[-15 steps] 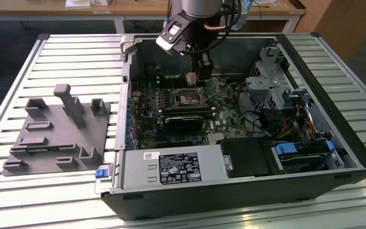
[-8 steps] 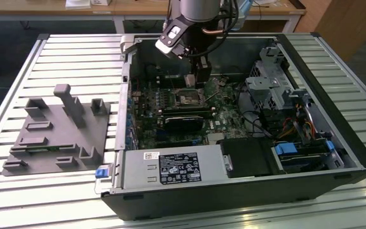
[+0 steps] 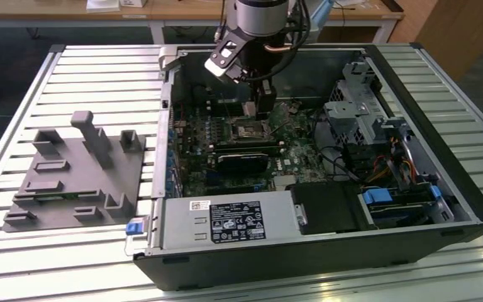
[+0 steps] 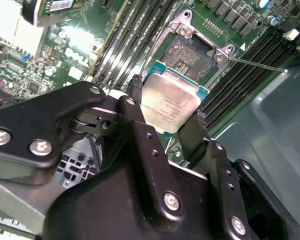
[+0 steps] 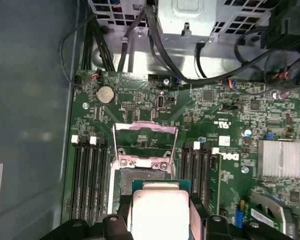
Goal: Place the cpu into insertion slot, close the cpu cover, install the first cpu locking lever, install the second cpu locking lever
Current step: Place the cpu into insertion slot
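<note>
Black hand (image 4: 167,103) holds cpu (image 4: 174,97) just above insertion slot (image 4: 191,54).

We are looking down on a silvery ribbed metal table built of long parallel slats (image 3: 65,270), which is stretching across most of the exterior view. Soft light is glancing off the slats and is brightening them most on the exterior view's left. Behind the table we are seeing a light brown wooden desk top (image 3: 183,11) standing on white painted legs (image 3: 154,31), with white papers (image 3: 103,5) lying on it. Beneath the desk a dark blue-grey floor (image 3: 7,36) is showing, and a pale wooden panel (image 3: 451,28) is rising on the exterior view's right.
</note>
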### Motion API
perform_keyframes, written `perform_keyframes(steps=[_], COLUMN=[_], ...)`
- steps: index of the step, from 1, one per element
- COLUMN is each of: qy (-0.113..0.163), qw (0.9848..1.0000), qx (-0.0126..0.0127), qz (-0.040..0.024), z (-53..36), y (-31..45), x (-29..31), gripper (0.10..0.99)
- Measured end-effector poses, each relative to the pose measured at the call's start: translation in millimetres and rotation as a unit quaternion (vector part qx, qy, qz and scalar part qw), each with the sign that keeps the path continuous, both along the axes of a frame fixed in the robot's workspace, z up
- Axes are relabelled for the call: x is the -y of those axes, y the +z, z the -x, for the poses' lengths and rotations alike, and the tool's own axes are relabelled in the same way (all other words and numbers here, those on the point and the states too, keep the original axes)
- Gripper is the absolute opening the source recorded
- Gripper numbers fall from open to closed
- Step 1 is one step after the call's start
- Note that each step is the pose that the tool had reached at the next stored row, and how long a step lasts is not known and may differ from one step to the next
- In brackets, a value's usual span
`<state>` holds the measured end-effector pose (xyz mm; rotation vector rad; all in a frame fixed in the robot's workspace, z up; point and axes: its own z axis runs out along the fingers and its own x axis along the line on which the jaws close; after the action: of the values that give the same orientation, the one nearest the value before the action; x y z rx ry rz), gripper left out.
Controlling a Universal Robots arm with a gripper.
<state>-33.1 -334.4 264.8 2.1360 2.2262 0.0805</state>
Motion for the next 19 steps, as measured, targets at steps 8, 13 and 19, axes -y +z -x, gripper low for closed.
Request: perform_keyframes(steps=[8,13,19], qy=[-0.001,-0.001,-0.001], qw=[1.0,1.0,1.0], qx=[0.0,0.0,0.0], qz=[0.0004,0.0004,0.0004], z=[3.9,4.9,8.2], y=[-13.7,-17.7,-23.1], x=[-6.3,-7.9,-10.9], gripper=[0.541,0.541,0.541])
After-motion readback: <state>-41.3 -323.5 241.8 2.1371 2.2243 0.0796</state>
